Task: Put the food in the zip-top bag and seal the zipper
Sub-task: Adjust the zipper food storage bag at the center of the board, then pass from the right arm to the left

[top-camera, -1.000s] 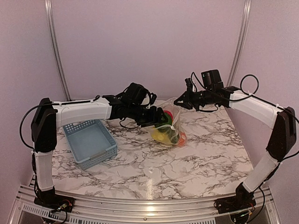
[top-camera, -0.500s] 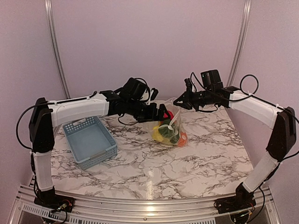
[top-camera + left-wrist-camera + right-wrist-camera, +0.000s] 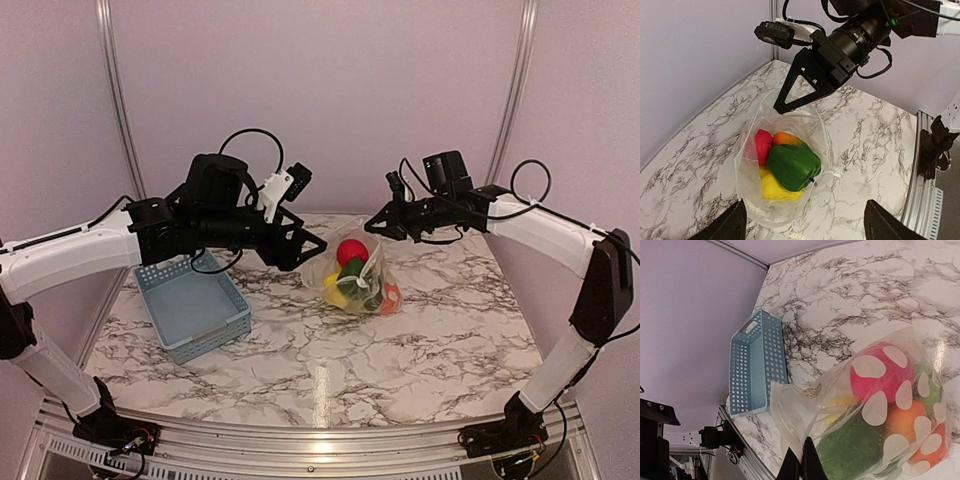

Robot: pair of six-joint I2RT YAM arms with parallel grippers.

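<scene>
The clear zip-top bag (image 3: 362, 280) stands on the marble table with its mouth up. It holds the food: a green pepper (image 3: 793, 165), a red piece (image 3: 762, 145), an orange piece (image 3: 785, 137) and a yellow piece (image 3: 772, 188). My right gripper (image 3: 371, 227) is shut on the bag's top edge and holds it up; the right wrist view shows its fingertips (image 3: 801, 466) pinching the clear mouth strip, with the polka-dot face (image 3: 885, 410) beyond. My left gripper (image 3: 307, 252) is open and empty, above and left of the bag. Its fingers (image 3: 729, 226) frame the bag in the left wrist view.
An empty grey-blue slotted basket (image 3: 193, 307) sits on the table at the left, below my left arm; it also shows in the right wrist view (image 3: 756, 367). The back wall runs close behind the bag. The table's metal rail (image 3: 927, 200) lies to the right in the left wrist view.
My left gripper has drawn back out of the bag, up and to the left, and is now empty. The green pepper lies in the bag. My right gripper still holds the bag's edge.
</scene>
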